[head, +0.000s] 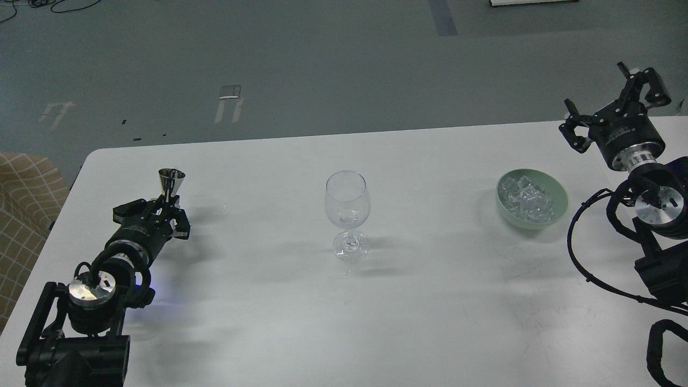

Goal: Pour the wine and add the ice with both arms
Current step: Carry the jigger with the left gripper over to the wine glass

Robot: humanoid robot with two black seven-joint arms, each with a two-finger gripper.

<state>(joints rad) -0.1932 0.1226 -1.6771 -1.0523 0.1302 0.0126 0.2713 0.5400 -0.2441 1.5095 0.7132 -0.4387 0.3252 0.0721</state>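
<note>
Ice fills a pale green bowl that sits near the right edge of the white table, a glittering heap of clear cubes. A clear wine glass stands upright in the middle of the table, well apart from the bowl; something clear lies at its bottom, though whether it is liquid or ice cannot be told. Near the left edge, a small metal jigger stands upright, and the left gripper sits low around its base; the fingers clamp it. The right gripper hangs raised over the far right corner of the table, beyond the bowl, fingers spread wide with nothing between them.
</note>
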